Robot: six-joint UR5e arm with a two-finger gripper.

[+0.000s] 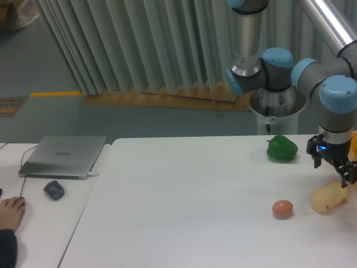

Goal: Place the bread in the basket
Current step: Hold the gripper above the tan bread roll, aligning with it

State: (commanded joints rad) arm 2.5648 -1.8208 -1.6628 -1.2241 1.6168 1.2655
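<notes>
The bread lies on the table below the gripper's open fingers, with the basket just behind them.

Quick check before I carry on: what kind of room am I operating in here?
Probably a robotics lab or workshop, not a kitchen. The arm's grey base stands behind a plain white table, a closed laptop and mouse sit on a side desk, and pale vertical slats hang over a bare floor.
</notes>
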